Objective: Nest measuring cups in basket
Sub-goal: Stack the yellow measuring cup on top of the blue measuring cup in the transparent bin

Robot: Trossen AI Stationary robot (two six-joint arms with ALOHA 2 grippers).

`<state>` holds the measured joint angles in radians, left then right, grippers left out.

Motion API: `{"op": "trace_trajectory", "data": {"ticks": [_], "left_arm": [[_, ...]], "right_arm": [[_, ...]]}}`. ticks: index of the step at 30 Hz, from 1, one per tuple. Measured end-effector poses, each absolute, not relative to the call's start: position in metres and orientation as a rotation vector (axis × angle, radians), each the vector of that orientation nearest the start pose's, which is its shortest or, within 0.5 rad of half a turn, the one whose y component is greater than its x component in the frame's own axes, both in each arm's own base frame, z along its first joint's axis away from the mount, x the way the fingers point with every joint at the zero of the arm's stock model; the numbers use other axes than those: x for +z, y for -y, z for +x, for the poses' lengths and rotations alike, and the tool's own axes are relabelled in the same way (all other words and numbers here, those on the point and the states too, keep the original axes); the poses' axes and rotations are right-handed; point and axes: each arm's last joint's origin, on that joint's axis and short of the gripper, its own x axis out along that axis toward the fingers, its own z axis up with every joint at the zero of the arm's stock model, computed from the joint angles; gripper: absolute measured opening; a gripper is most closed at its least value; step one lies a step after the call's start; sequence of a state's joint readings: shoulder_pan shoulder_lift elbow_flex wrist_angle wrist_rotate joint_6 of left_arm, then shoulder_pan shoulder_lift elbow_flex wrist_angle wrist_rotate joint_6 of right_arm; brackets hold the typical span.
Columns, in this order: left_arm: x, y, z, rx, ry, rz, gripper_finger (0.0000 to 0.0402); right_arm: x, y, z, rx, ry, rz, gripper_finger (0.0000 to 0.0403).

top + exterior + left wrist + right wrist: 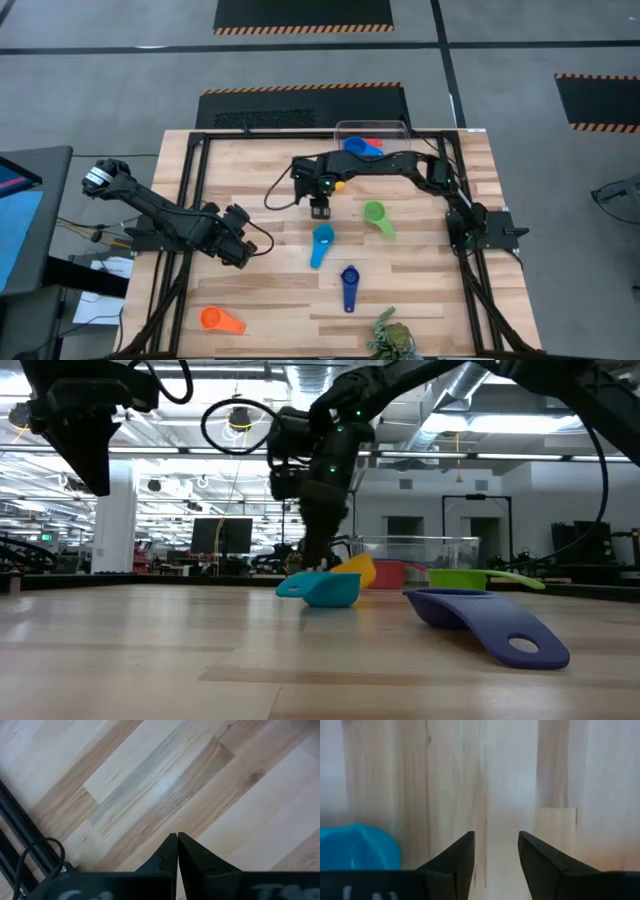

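While two cups (360, 147) sit in the basket (372, 128) (more remain on the tabletop (270, 290)), right gripper (319, 210) fingers gape empty; left gripper (177, 851) fingers are closed.

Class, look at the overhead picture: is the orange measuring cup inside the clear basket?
No. The orange measuring cup lies on the wooden table near its front left corner, far from the clear basket at the back edge.

From overhead, the clear basket (372, 130) at the table's far edge is partly covered by the right arm, so only blue and red scoops show inside; how they sit cannot be told. A yellow scoop (338, 184) is mostly hidden beneath that arm. The leafy plant (390, 338) is cut off by the picture's bottom edge. The right wrist view shows only a blurred part of the light blue scoop (357, 847).
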<state>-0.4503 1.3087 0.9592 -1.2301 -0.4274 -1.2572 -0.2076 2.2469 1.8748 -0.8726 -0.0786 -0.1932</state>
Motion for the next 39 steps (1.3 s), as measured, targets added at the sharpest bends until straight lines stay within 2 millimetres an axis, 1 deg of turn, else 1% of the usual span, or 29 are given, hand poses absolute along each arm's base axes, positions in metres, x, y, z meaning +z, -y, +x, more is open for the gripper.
{"op": "trace_trajectory", "data": {"ticks": [2,6,9,14,21,24,27,32,36,39], "left_arm": [[0.237,0.077,0.187,0.813,-1.149,-0.37,0.0],[0.237,0.077,0.187,0.806,-1.151,-0.356,0.0],[0.237,0.077,0.187,0.806,-1.15,-0.356,0.0],[0.237,0.077,0.187,0.805,-1.148,-0.358,0.0],[0.237,0.077,0.188,0.799,-1.137,-0.368,0.0],[0.237,0.077,0.188,0.798,-1.137,-0.367,0.0],[0.237,0.077,0.188,0.801,-1.129,-0.361,0.0],[0.237,0.077,0.189,0.807,-1.111,-0.34,0.0],[0.237,0.077,0.189,0.809,-1.106,-0.336,0.0],[0.238,0.076,0.189,0.81,-1.105,-0.335,0.0]], "right_arm": [[0.187,0.093,0.457,0.004,-1.224,0.012,0.0169],[0.202,0.088,0.456,0.004,-1.186,0.005,0.0163],[0.21,0.089,0.451,-0.063,-1.201,0.028,0.016],[0.217,0.102,0.443,-0.275,-1.22,0.05,0.0155],[0.215,0.123,0.432,-0.469,-1.242,0.24,0.0144],[0.215,0.131,0.43,-0.49,-1.243,0.258,0.0138],[0.216,0.138,0.431,-0.496,-1.204,0.274,0.0131],[0.218,0.14,0.437,-0.471,-1.139,0.287,0.0111],[0.212,0.139,0.437,-0.452,-1.162,0.352,0.0086],[0.214,0.14,0.438,-0.461,-1.136,0.371,0.0056]]}}
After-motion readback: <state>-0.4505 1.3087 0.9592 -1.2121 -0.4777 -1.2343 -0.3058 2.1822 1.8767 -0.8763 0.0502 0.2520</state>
